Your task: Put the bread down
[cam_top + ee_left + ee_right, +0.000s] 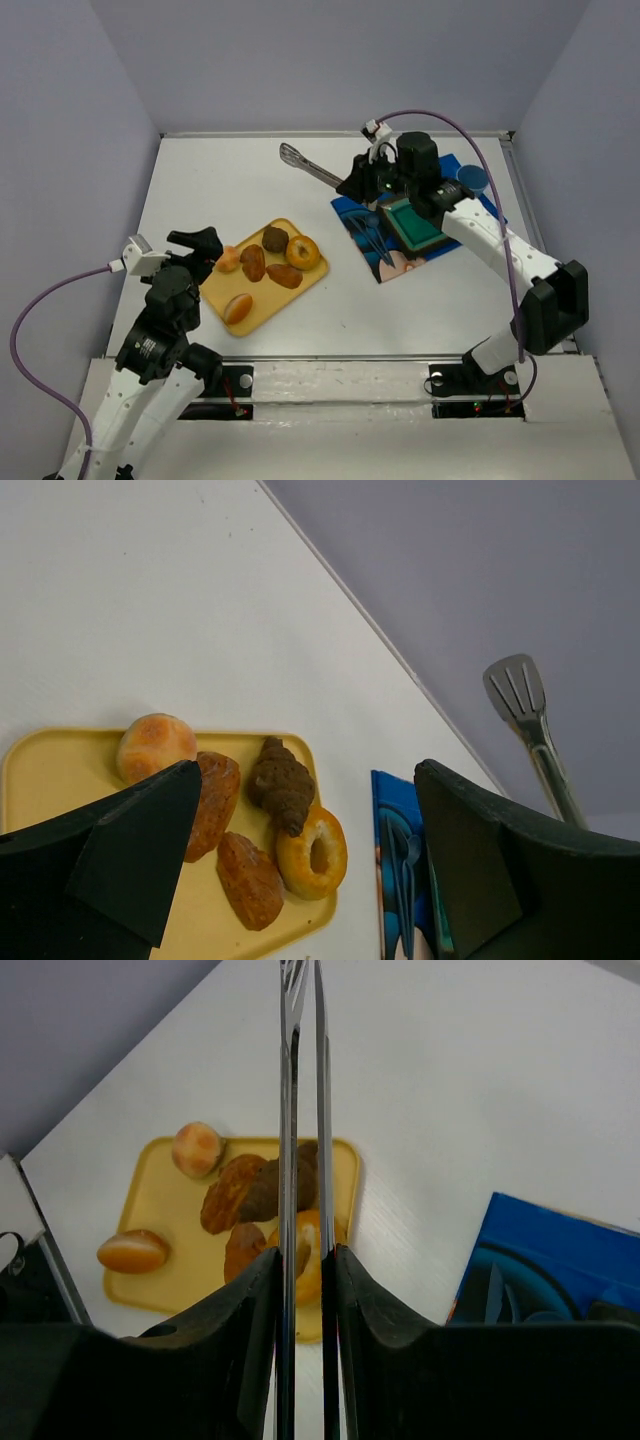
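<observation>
The right gripper [358,183] is clamping the tongs [303,160], the left gripper [205,243] is hanging open by the yellow tray [268,303] where the bread [303,252] is lying, and I'd be spreading those tongs before straddling it.

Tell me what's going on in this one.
The right gripper is shut on a pair of metal tongs, which point out over the table beside the blue mat. The ring-shaped bread lies on the yellow tray among the other rolls, and nothing touches it. The left gripper hangs open at the tray's left side, holding nothing.
</observation>
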`<state>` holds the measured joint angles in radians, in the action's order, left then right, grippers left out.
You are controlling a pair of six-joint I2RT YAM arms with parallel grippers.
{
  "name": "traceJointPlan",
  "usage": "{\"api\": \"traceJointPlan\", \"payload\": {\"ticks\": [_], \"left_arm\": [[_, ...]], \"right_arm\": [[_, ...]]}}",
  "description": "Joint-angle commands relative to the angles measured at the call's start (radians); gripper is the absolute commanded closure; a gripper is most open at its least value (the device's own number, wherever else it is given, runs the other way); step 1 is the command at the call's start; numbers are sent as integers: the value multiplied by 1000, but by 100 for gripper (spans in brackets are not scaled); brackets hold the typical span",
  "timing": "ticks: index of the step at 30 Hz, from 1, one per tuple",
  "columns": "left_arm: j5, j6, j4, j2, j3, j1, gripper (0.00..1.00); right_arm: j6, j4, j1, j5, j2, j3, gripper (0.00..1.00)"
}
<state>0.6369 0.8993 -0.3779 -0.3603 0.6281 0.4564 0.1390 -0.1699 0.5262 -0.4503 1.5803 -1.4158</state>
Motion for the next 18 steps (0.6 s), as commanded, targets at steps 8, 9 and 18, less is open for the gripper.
{"api": "traceJointPlan", "payload": {"ticks": [8,9,18], "left_arm": [[-66,-22,85,21,-27,1,1],[-69,-22,85,21,-27,1,1],[-80,-25,93,20,-31,1,1]], "right_arm": [[71,-244,89,51,-362,276,63],[73,-258,89,51,-387,290,63],[117,-395,103,154,-359,327,52]]}}
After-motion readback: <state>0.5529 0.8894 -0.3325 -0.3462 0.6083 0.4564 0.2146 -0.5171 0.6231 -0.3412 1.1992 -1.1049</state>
